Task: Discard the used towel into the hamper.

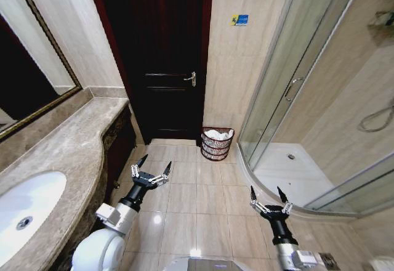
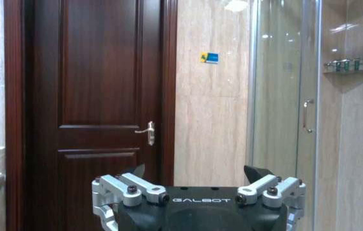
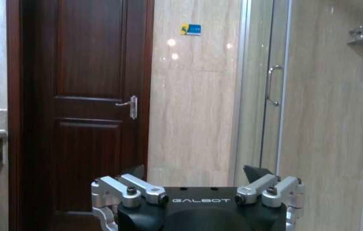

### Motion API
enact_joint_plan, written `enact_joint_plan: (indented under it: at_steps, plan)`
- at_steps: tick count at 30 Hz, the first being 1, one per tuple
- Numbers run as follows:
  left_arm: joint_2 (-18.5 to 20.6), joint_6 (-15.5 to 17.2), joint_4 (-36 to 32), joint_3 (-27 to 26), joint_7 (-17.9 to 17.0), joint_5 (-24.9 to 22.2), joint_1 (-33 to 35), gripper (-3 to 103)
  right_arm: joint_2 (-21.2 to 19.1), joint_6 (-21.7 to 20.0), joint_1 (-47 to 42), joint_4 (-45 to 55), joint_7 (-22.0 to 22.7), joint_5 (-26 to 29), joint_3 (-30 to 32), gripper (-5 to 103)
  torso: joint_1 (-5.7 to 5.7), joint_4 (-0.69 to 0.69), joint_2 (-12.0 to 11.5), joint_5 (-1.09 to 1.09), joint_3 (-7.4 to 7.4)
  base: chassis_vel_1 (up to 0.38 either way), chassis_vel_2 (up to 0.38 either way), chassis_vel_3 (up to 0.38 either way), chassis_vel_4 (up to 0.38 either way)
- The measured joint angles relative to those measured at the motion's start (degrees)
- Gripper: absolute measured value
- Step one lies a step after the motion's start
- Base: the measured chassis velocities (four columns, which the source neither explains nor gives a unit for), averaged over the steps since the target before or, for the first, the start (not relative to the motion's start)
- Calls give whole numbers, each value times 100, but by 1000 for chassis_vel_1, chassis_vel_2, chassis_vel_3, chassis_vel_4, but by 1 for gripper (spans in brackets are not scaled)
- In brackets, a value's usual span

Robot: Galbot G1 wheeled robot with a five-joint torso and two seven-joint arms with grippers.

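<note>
The hamper (image 1: 217, 146), a small round dark reddish-brown wire basket, stands on the tiled floor against the wall between the door and the shower. A white towel (image 1: 217, 135) lies bunched inside it, showing at the rim. My left gripper (image 1: 156, 162) (image 2: 196, 168) hangs open over the floor beside the vanity, well short of the hamper, and holds nothing. My right gripper (image 1: 266, 191) (image 3: 194, 168) is also open with nothing in it, high over the floor near the shower's curved base.
A marble vanity (image 1: 74, 148) with a white sink (image 1: 24, 212) runs along the left under a mirror. The dark wooden door (image 1: 163, 61) is shut straight ahead. A glass shower enclosure (image 1: 308, 98) fills the right. Beige floor tiles (image 1: 197, 191) lie between.
</note>
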Motion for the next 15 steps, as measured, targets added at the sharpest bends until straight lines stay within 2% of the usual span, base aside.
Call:
enact_joint_plan:
  at_steps: [5,15]
  plan:
    - [0,0,0,-1,0,0,3,100,0,0,-2,0,0,0,0,100,-8,0,4,1,-3,160,-132,-140,146]
    - [0,0,0,0,0,0,-1,100,0,0,2,0,0,0,0,100,6,1,-2,1,1,-24,1,14,-12]
